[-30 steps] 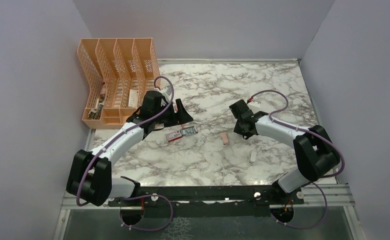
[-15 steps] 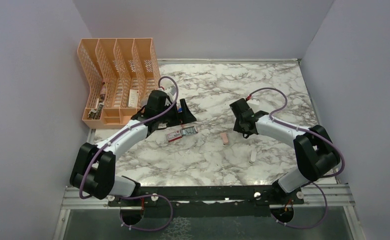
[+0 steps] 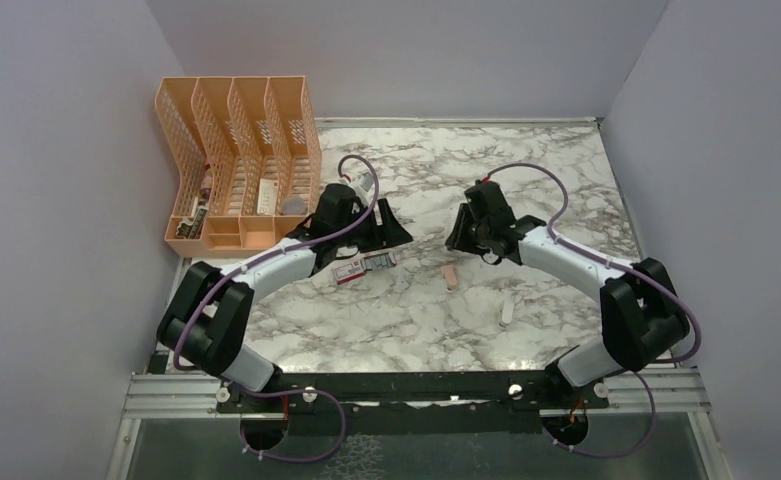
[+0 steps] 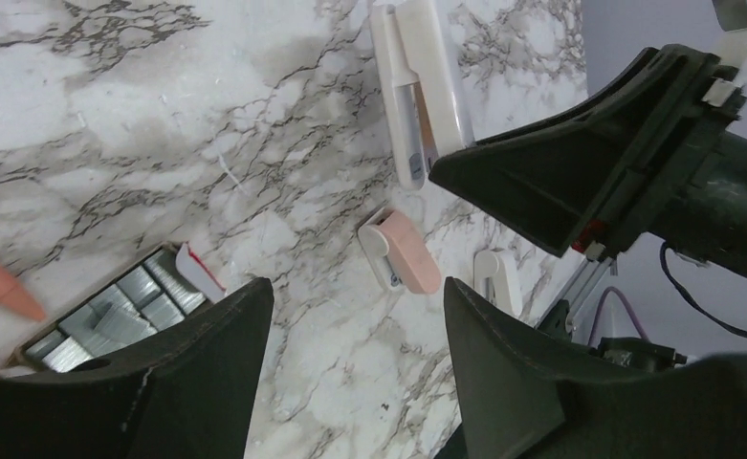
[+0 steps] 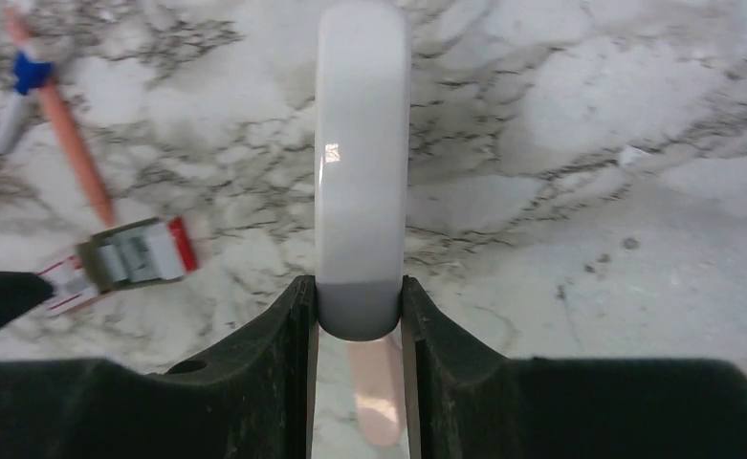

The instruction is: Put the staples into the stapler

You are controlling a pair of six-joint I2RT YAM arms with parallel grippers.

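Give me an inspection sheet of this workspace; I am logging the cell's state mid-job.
Surface: marble-patterned table, no spill seen.
Job's things: stapler clamped in the right pincer; staples lying in their open red-and-white box.
Clutter: pink block, orange pen, small white piece.
Grippers: left pincer open and empty, near the box; right pincer shut.
Cables: purple cables loop over both arms; no snag seen.
Surroundings: orange file rack far left; plain walls.
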